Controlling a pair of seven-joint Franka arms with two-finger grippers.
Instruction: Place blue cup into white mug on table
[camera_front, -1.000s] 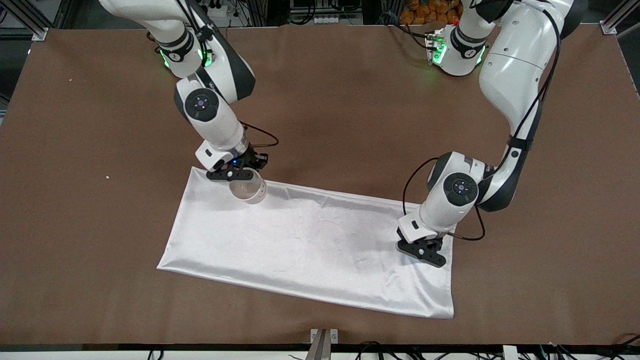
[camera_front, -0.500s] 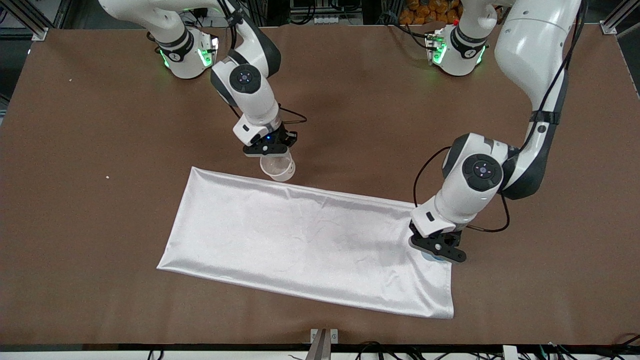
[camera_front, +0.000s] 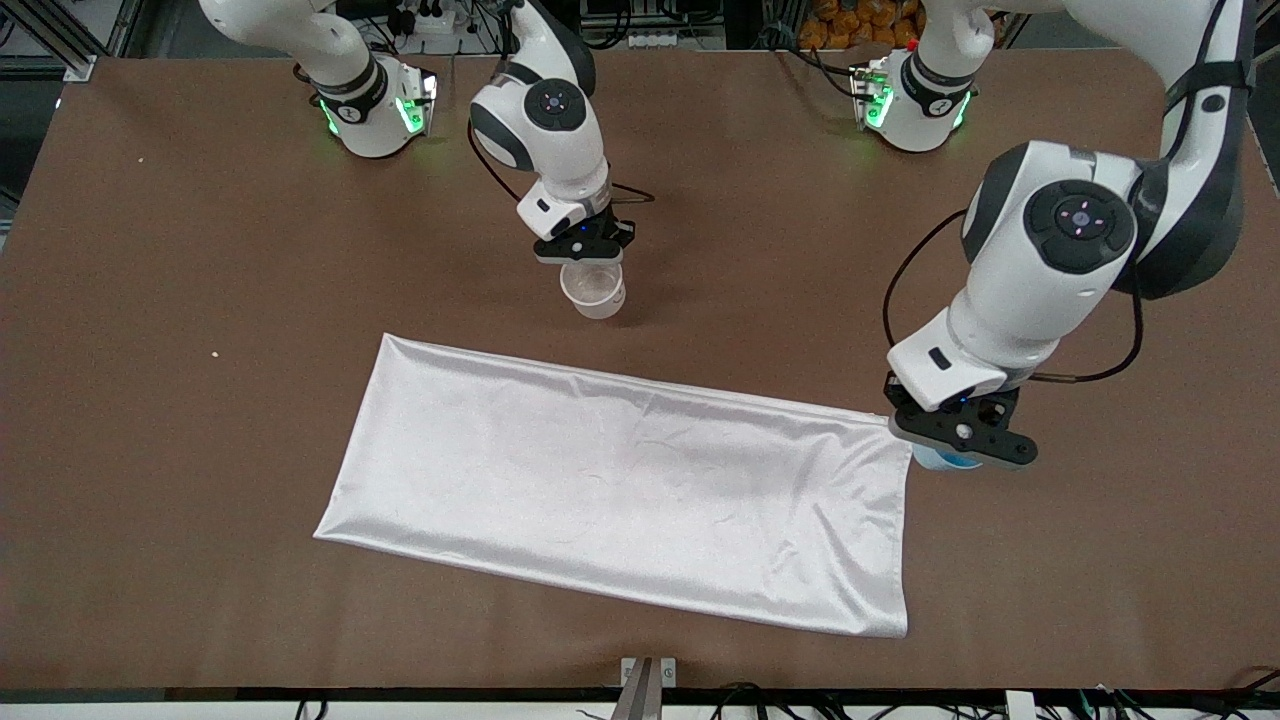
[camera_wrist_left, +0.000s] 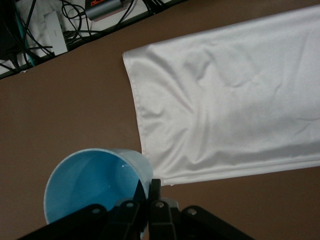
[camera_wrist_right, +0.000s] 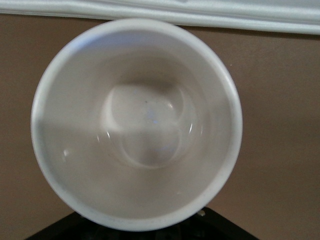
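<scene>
The white mug (camera_front: 594, 290) hangs upright under my right gripper (camera_front: 585, 250), which is shut on it over the bare brown table (camera_front: 200, 250) beside the cloth's long edge. The mug's pale inside (camera_wrist_right: 136, 125) fills the right wrist view and is empty; the handle and my fingers are hidden there. My left gripper (camera_front: 958, 438) is shut on the rim of the blue cup (camera_front: 942, 460), over the table just off the cloth's short end toward the left arm's end. In the left wrist view the blue cup (camera_wrist_left: 92, 186) is open side up with my fingertips (camera_wrist_left: 155, 190) pinching its wall.
A large white cloth (camera_front: 620, 490) lies flat across the middle of the table, between the two grippers. Its corner (camera_wrist_left: 131, 56) shows in the left wrist view and its edge (camera_wrist_right: 200, 9) in the right wrist view. Cables run along the table's edge nearest the camera.
Both arms have moved off the cloth. The right carried the mug from the cloth's corner out over bare table toward the bases. The left carried the blue cup off the cloth's end.
</scene>
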